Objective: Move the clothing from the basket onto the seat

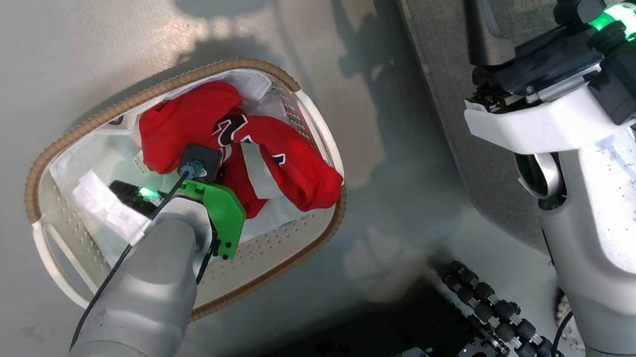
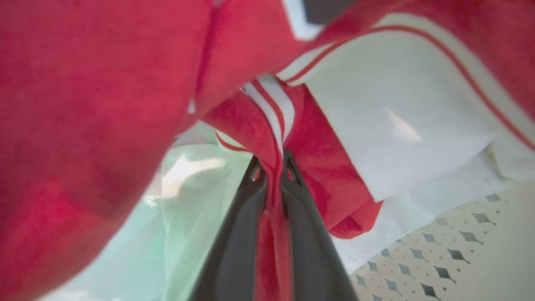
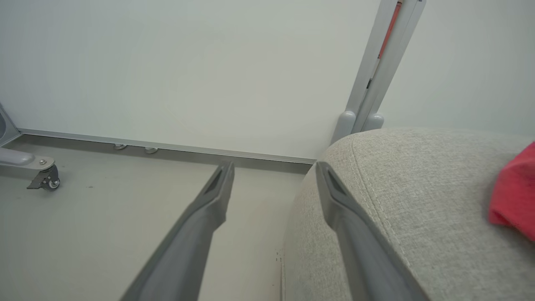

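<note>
My pale, smooth left forearm [image 1: 153,288] slants down into the basket [image 1: 42,179], wrist bent over the pile. The left gripper [image 2: 273,167] has its jaws pinched tight on a fold of the clothing [image 1: 273,164]: soft red fabric with white stripes and panels, heaped on a crinkled white liner [image 1: 98,203]. The basket is oval perforated plastic under a brown woven rim. Further off, the right gripper [image 3: 273,171] hangs with its jaws wide by the edge of the seat [image 3: 418,188], a rounded grey woven cushion with a stitched seam. A bit of red cloth [image 3: 516,196] lies on it.

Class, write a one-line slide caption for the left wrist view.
Left gripper, jaws shut on a fold of the clothing, inside the basket.
</note>
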You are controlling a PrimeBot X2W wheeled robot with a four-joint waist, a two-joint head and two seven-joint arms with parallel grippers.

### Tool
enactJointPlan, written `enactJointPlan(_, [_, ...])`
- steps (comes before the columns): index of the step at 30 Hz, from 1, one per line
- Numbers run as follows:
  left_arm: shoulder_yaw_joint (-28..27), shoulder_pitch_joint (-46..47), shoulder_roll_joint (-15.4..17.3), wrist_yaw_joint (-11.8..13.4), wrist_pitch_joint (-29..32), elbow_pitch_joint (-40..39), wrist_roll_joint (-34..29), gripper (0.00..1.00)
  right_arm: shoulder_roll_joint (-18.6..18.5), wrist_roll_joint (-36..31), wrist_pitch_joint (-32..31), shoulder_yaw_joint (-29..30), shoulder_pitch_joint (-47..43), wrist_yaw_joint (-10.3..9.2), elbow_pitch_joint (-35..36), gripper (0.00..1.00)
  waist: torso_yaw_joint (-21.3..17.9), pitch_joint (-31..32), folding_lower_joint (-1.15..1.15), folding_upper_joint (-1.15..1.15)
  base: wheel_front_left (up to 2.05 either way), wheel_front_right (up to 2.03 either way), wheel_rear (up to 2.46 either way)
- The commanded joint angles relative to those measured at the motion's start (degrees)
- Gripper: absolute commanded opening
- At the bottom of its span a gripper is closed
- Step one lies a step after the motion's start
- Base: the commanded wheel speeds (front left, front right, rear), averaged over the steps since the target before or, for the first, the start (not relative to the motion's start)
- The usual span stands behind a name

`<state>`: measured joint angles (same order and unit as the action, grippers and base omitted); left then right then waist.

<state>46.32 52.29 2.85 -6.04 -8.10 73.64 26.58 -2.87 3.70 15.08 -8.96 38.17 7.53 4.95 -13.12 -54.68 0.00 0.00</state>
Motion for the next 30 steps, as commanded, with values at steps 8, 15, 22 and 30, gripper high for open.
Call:
enactJointPlan(8, [-0.6,-4.0,0.2,-0.8,-5.6,-2.2,3.5,0.00,-0.1,0.8,0.1,-0.3,-1.6,-0.08,-4.1,1.00,1.6,7.2,0.00,0.00,0.00,0.00,0.00])
enactJointPlan(15, [-0.2,-8.1,0.2,-1.1,-7.1,-4.6,5.2,0.00,-0.1,1.4,0.1,-1.1,-3.3,-0.08,-7.6,1.00,3.2,14.3,0.00,0.00,0.00,0.00,0.00])
enactJointPlan(22, [-2.3,-13.2,0.5,-0.4,-7.0,-12.9,3.0,0.00,-0.2,1.3,0.1,-1.4,-7.0,-0.08,-10.8,1.00,5.9,22.0,0.00,0.00,0.00,0.00,0.00])
enactJointPlan(30, [-7.6,-20.3,1.7,-0.3,-7.0,-24.1,-1.5,0.00,-0.4,2.1,0.1,-1.7,-12.1,-0.08,-14.3,1.00,8.7,30.9,0.00,0.00,0.00,0.00,0.00])
